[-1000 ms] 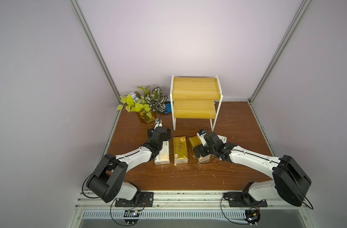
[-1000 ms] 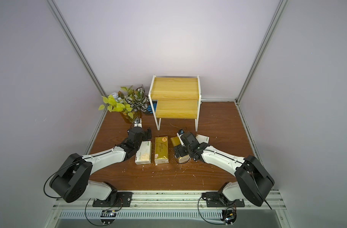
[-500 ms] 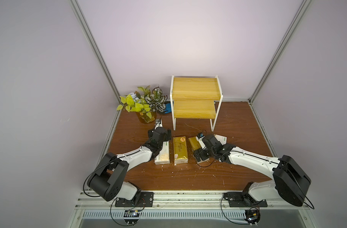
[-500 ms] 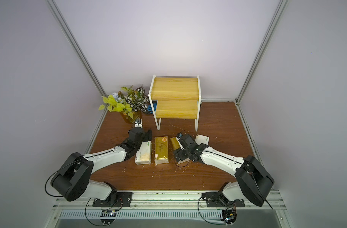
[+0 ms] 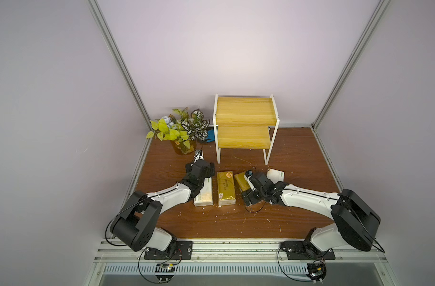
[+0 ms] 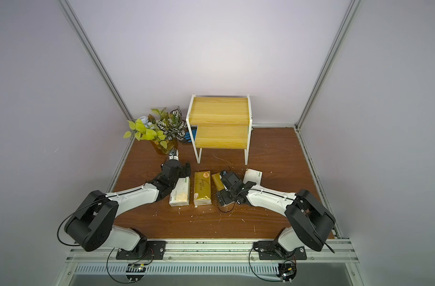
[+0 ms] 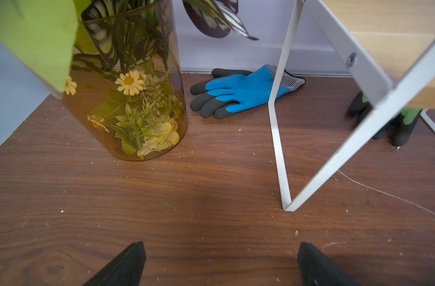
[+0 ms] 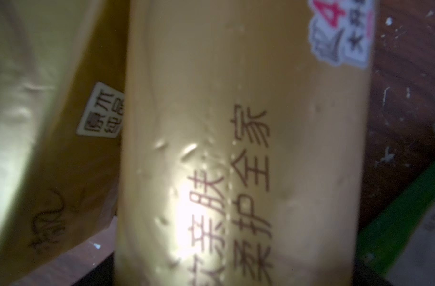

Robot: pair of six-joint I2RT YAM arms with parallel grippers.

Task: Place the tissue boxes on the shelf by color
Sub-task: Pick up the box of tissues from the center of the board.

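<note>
The shelf (image 5: pixel 244 116) (image 6: pixel 218 111) stands at the back with both boards bare. Four tissue boxes lie in a row before it. My left gripper (image 5: pixel 201 168) (image 7: pixel 220 250) hangs open over bare wood at the far end of a white one (image 5: pixel 204 195) (image 6: pixel 180 195). Beside that box lies a gold one (image 5: pixel 225 189) (image 8: pixel 50 148). My right gripper (image 5: pixel 247 195) (image 8: pixel 233 272) stands wide astride the near end of the second gold box (image 5: pixel 240 182) (image 8: pixel 236 123), which rests on the table. The other white box (image 5: pixel 275 173) (image 8: pixel 409 222) lies just to its right.
An amber glass vase of plants (image 5: pixel 181 128) (image 7: pixel 127 111) stands left of the shelf, close to my left gripper. A blue glove (image 7: pixel 241 89) and a green glove (image 7: pixel 404 123) lie behind the shelf leg (image 7: pixel 278 138). Walls close in on three sides.
My right gripper has settled a little lower and nearer around the second gold box. The left arm has barely moved.
</note>
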